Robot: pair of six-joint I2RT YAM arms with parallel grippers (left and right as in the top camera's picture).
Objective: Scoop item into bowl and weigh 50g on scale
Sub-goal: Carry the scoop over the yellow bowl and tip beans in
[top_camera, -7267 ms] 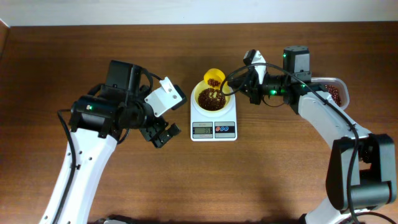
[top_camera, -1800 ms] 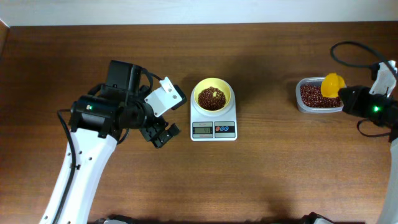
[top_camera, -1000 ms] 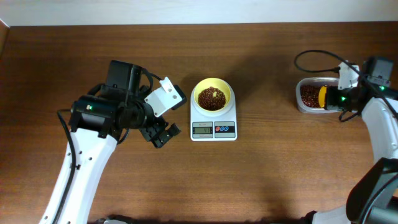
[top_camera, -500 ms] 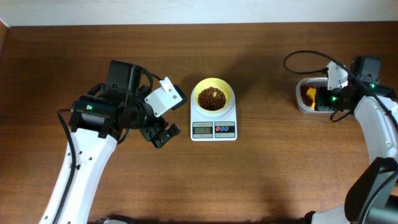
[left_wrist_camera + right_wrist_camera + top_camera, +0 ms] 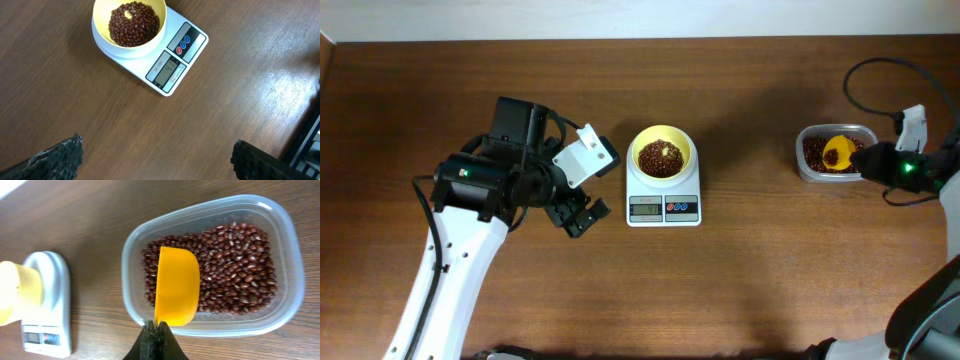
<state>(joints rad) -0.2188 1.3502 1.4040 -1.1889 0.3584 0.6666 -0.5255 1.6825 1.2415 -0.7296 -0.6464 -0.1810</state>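
I count one scale with one display and three buttons, one bowl, one clear tub and one yellow scoop. The beans are too many to count; they lie in two heaps, one in the bowl, one in the tub. Two hands are mine: left hand, right hand.
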